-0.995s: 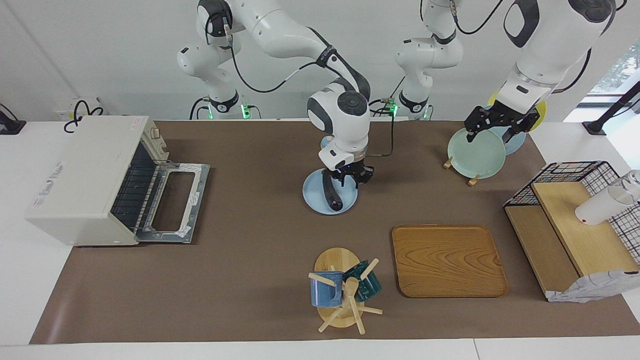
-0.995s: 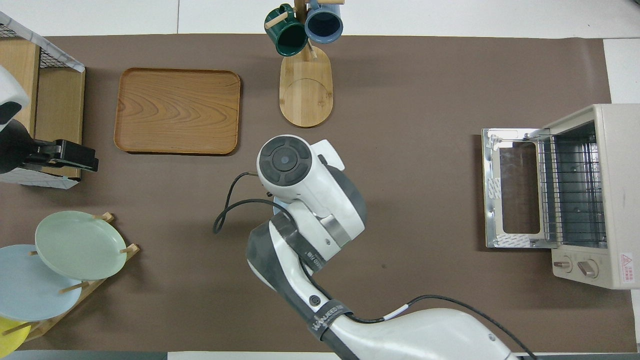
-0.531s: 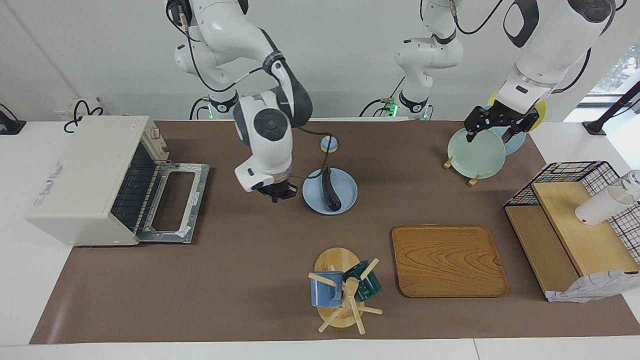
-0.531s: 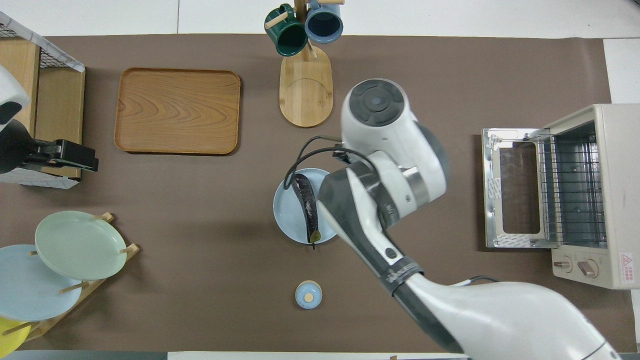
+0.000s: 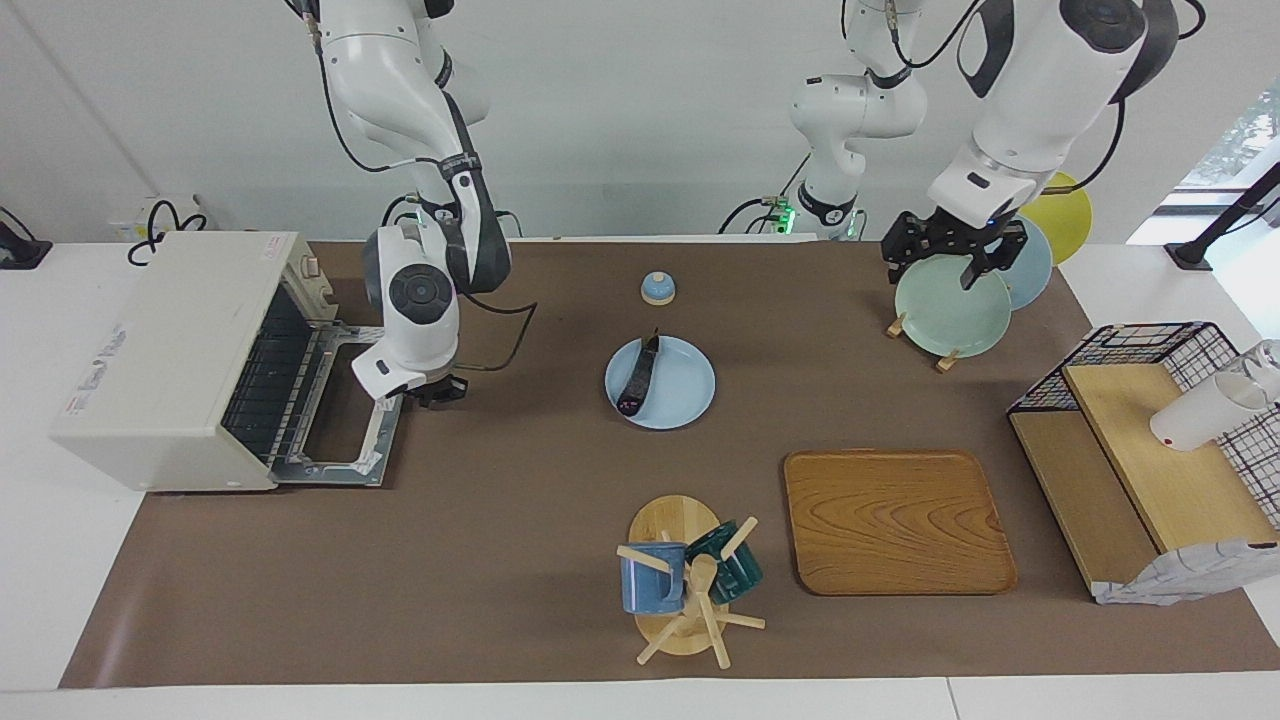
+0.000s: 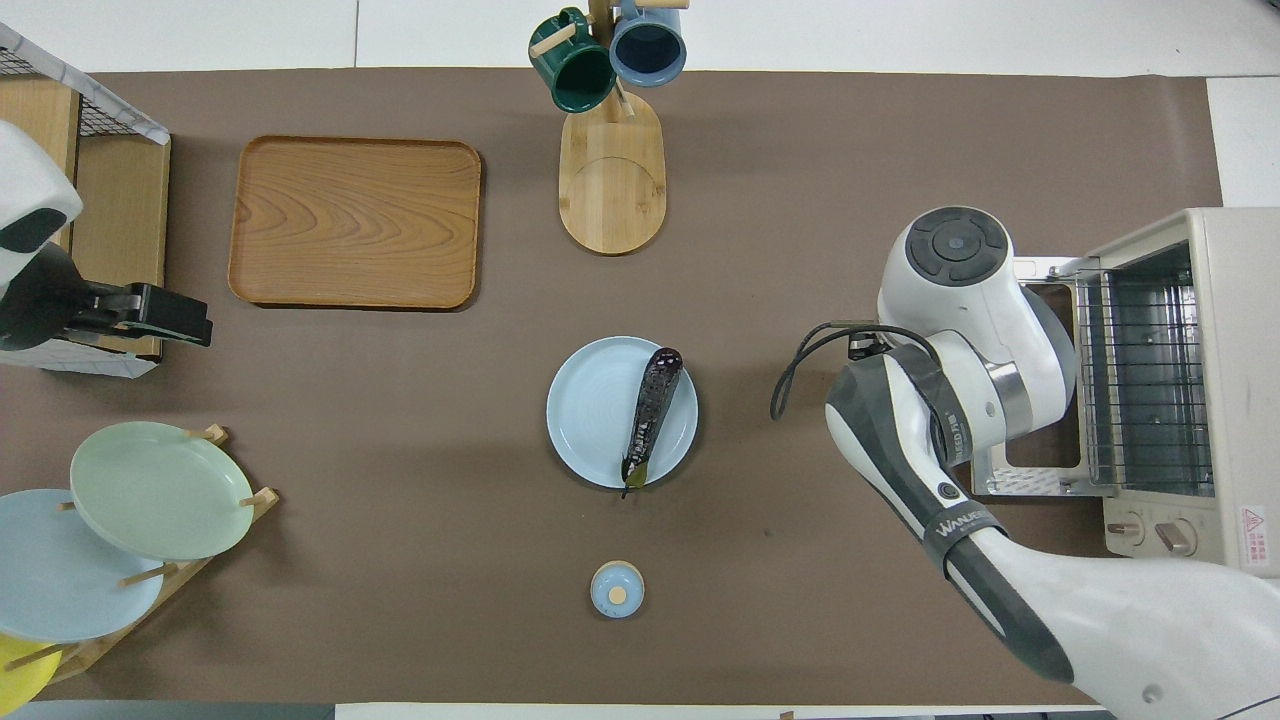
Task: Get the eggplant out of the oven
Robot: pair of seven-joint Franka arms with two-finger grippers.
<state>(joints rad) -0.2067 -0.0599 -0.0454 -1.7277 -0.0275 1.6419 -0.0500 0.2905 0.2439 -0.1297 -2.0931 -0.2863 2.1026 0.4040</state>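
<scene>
The small blue knob-topped lid [image 5: 657,288] sits nearest the robots, upper middle of the facing view, and next out is the pale blue plate [image 5: 690,398] at frame centre with the eggplant [image 5: 638,377] lying across it, green stem end toward the robots, nothing gripping it. Over at the left of that view the oven [image 5: 170,360] has its door [image 5: 350,405] dropped flat open on the counter [image 5: 500,560], wire rack showing inside. The right pincer [image 5: 437,390] hangs just over the door's outer edge, holding nothing, and its fingers are too tucked under the wrist to say how wide they sit. At upper right the left pincer [image 5: 946,262] hovers clear of the green plate [image 5: 950,305] in the plate rack, fingers spread apart and empty. Farther out are the wooden tray [image 5: 895,520] and the mug tree [image 5: 685,580] at the bottom of the frame.
</scene>
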